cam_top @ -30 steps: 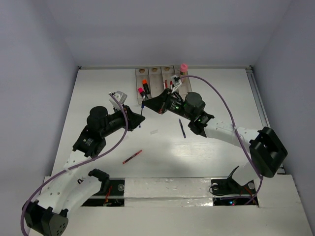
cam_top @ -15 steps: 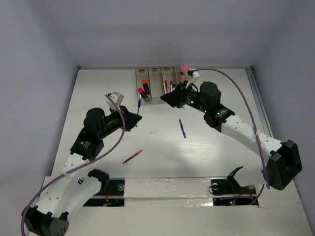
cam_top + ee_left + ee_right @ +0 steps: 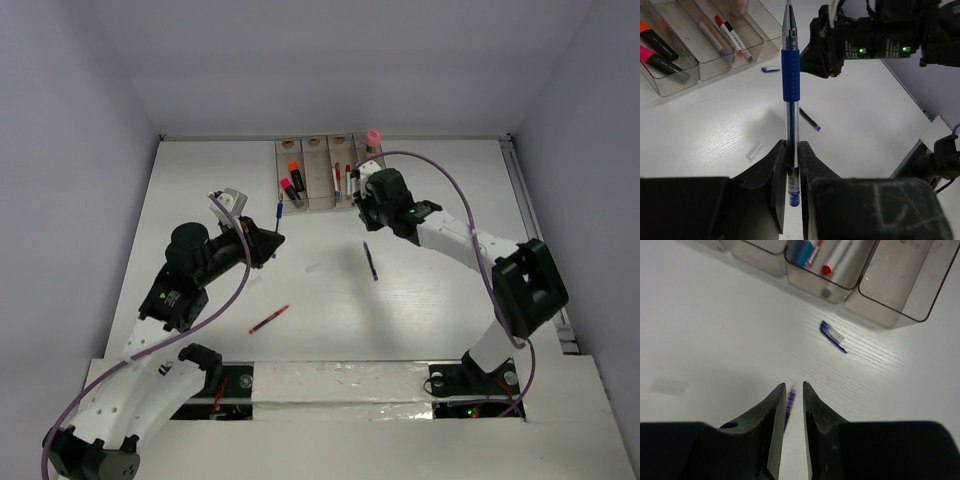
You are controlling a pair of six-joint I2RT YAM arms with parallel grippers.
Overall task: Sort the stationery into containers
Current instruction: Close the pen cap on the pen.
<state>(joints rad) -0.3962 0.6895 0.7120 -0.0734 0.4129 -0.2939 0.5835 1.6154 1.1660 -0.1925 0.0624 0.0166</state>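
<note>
My left gripper (image 3: 792,142) is shut on a blue pen (image 3: 790,80), held upright above the table left of the containers (image 3: 322,160); both show in the top view, gripper (image 3: 268,240) and pen (image 3: 279,212). The bins hold pink and orange highlighters (image 3: 659,50), a white marker (image 3: 710,37) and red pens (image 3: 730,32). My right gripper (image 3: 794,385) hovers just before the bins (image 3: 890,295), its jaws a narrow gap apart with nothing between them. A purple pen (image 3: 370,260) lies on the table below it. A red pen (image 3: 268,319) lies nearer the front.
A pink-capped glue stick (image 3: 373,140) stands at the right end of the bins. A blue pen cap (image 3: 832,336) lies before the bins and a clear cap (image 3: 314,268) lies mid-table. The right arm (image 3: 875,35) fills the space beyond my left gripper.
The right gripper has dropped lower and turned to slant down in front of the bins. The left gripper has held the blue pen nearly still.
</note>
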